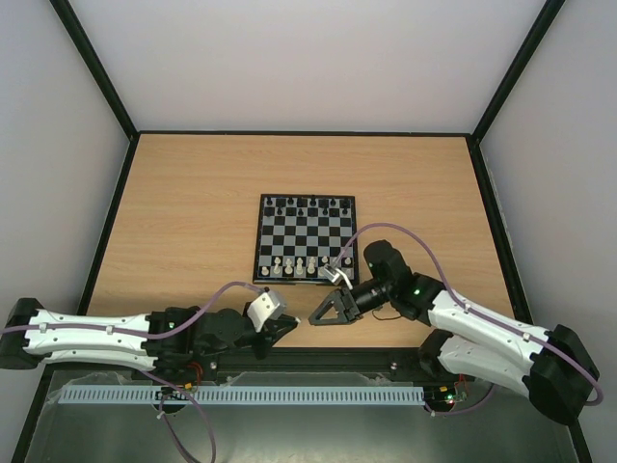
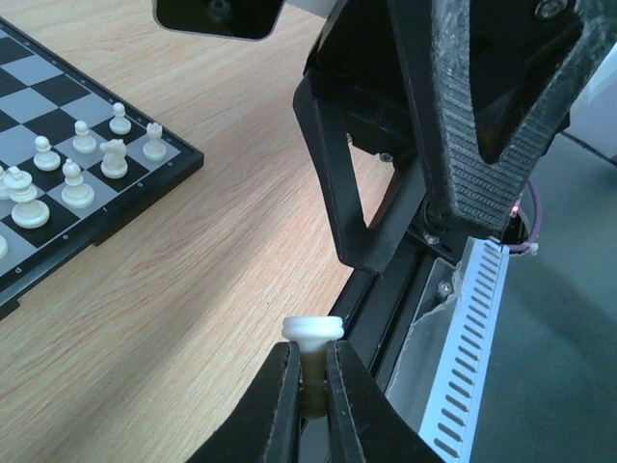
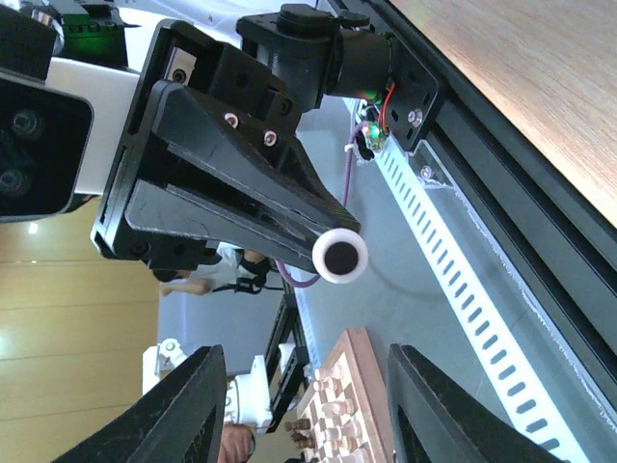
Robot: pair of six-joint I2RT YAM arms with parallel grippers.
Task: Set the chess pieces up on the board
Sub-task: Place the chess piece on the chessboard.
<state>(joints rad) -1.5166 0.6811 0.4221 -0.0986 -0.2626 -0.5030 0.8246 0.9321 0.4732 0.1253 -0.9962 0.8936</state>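
Cream-white piece (image 2: 312, 330), clamped in the left gripper (image 1: 289, 326), is held just off the near edge of the board (image 1: 305, 231) — its long axis points base-first at the right gripper (image 3: 307, 367). That gripper faces it, jaws apart, nearly tip to tip — likely a handover.

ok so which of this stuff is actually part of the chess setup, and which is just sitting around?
Job: the board; white pieces on its near rows; black pieces on its far rows; held white piece, pinched in left gripper; open right gripper facing it.
Just there: slotted cable duct along the near edge.
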